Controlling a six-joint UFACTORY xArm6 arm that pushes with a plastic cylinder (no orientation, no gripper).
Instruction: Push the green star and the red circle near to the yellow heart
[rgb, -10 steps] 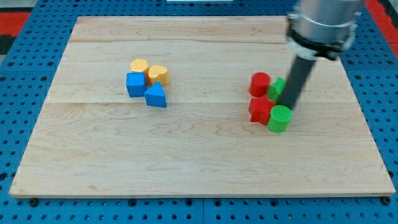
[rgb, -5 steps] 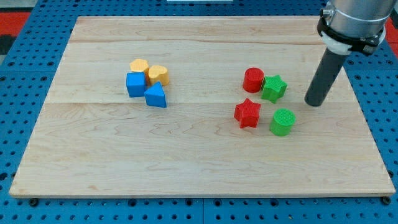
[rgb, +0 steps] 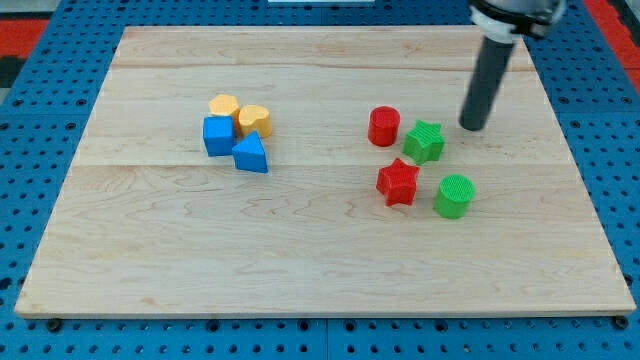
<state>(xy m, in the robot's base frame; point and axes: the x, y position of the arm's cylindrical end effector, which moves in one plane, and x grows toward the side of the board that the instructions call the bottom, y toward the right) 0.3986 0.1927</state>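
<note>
The green star lies right of the board's middle, touching or almost touching the red circle on its left. The yellow heart lies left of centre, next to a yellow hexagon. My tip stands to the right of the green star and slightly above it, a small gap away. It touches no block.
A red star and a green circle lie just below the green star. A blue cube and a blue triangle sit below the yellow blocks. The wooden board lies on a blue pegboard.
My tip left the block cluster, swung out to the right, then moved up and left. The red circle and green star have shifted left. The red star moved slightly left.
</note>
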